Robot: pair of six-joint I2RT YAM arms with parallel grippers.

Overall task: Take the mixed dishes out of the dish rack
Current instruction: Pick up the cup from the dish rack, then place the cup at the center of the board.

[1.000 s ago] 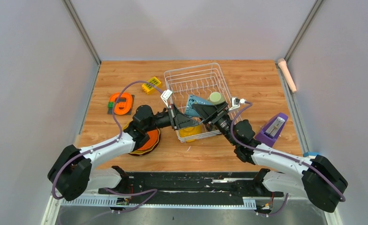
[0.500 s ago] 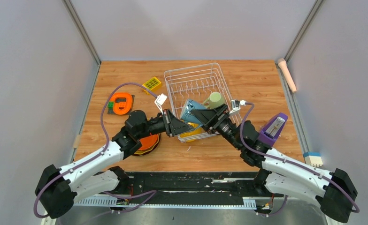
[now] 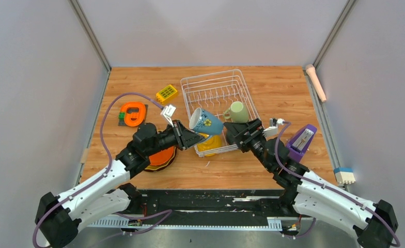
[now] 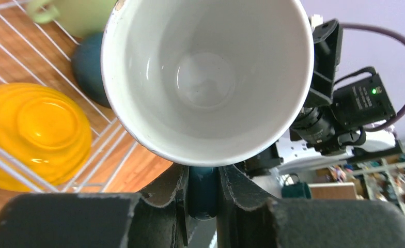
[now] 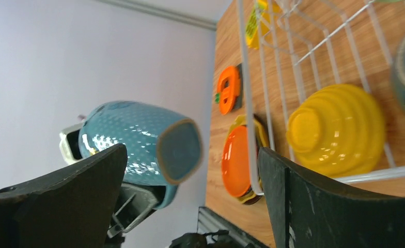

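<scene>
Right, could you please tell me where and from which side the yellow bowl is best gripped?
Probably its raised base, from straight above with the open right tool. The yellow bowl lies upside down in the near left corner of the dish rack, rim down on the wires, so no edge is free, and the rack's walls fence its sides.

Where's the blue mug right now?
Top view: the blue mug hangs in the left pincer, tipped sideways over the dish rack's near-left corner, above the yellow bowl.

Left claw (image 4: 203, 180) pinches narrowly, angled inward toward the right claw (image 5: 191, 150), whose jaws gape wide.
</scene>
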